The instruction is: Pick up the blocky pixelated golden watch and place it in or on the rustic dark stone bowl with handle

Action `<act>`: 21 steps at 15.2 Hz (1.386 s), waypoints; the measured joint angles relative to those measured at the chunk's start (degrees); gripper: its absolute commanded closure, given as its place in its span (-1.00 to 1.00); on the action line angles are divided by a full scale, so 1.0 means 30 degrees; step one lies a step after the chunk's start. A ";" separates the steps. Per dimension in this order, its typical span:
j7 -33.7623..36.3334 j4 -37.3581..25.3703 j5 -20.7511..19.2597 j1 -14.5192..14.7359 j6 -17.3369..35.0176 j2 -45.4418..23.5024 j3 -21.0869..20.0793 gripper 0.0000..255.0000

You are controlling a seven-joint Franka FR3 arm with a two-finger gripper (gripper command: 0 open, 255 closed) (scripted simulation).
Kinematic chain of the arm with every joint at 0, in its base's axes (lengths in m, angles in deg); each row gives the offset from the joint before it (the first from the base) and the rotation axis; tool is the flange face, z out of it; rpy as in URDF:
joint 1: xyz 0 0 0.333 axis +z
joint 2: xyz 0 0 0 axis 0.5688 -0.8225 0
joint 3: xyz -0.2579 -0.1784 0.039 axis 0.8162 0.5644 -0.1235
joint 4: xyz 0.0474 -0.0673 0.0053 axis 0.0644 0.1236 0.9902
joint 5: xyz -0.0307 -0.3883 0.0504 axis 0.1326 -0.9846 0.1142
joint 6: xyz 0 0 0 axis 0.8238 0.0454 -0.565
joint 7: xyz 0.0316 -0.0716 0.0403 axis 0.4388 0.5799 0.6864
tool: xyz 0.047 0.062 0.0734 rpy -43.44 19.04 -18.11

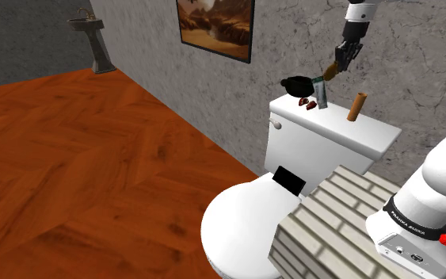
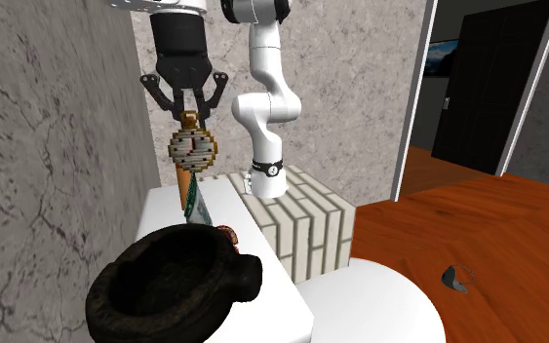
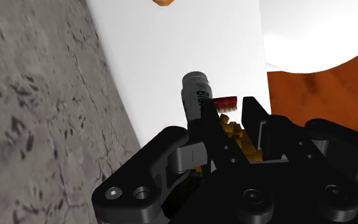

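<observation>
Colours and patterns, toilet-tank scene.
Golden watch (image 2: 193, 146), blocky pixelated rim, cream dial, dark hands. All-black gripper (image 2: 188, 109). White arm (image 2: 262, 58), dark band. Near-black bowl (image 2: 170, 292), mottled brown, rough stone look. Plain white tank lid (image 1: 332, 123). Pale grey tube (image 3: 195, 95), green lettering. Dark red small piece (image 3: 225, 102). Orange-brown cylinder (image 1: 357, 106). Red-brown wood floor (image 1: 78, 174), herringbone. Grey wall (image 2: 48, 146), mottled, dark cracks. Pale brick-pattern stand (image 2: 306, 214), grey joints.

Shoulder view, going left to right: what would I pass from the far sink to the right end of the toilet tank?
Pedestal sink → framed painting → dark bowl → golden watch held in the claw → brown cylinder.
</observation>
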 measured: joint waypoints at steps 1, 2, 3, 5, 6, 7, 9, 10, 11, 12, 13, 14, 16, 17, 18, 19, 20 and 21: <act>-0.0186 -0.1106 0.0429 0.0071 -0.0234 -0.0959 0.0087 1.00; -0.0280 -0.2158 0.0856 0.0136 -0.0413 -0.1859 0.0115 1.00; -0.0413 -0.3121 0.1251 0.0145 -0.0588 -0.2683 0.0150 1.00; -0.0608 -0.5051 0.2004 0.0094 -0.1072 -0.4338 0.0160 1.00; -0.0691 -0.5987 0.2359 0.0021 -0.1334 -0.5143 0.0154 1.00; -0.0828 -0.6854 0.2726 -0.0109 -0.1464 -0.5984 0.0153 1.00; -0.0972 -0.9586 0.3567 -0.0476 -0.2442 -0.7963 0.0060 1.00; -0.1114 -1.0672 0.3942 -0.0748 -0.2699 -0.8868 0.0025 1.00; -0.1137 -1.2031 0.4305 -0.1023 -0.3187 -0.9824 -0.0047 1.00; -0.1122 -1.3648 0.4695 -0.1356 -0.3810 -1.0877 -0.0149 1.00; -0.1110 -1.4326 0.4903 -0.1507 -0.3945 -1.1460 -0.0233 1.00; -0.1105 -1.4478 0.4979 -0.1547 -0.3908 -1.1671 -0.0271 1.00; -0.1135 -1.4187 0.5014 -0.1525 -0.3536 -1.1759 -0.0295 1.00; -0.1137 -1.3959 0.5019 -0.1490 -0.3307 -1.1761 -0.0303 1.00; -0.1138 -1.3517 0.4986 -0.1401 -0.2970 -1.1659 -0.0302 1.00; -0.1158 -1.3210 0.4980 -0.1359 -0.2698 -1.1624 -0.0305 1.00; -0.1174 -1.3016 0.4991 -0.1342 -0.2483 -1.1648 -0.0313 1.00; -0.1201 -1.2779 0.4999 -0.1324 -0.2243 -1.1655 -0.0317 1.00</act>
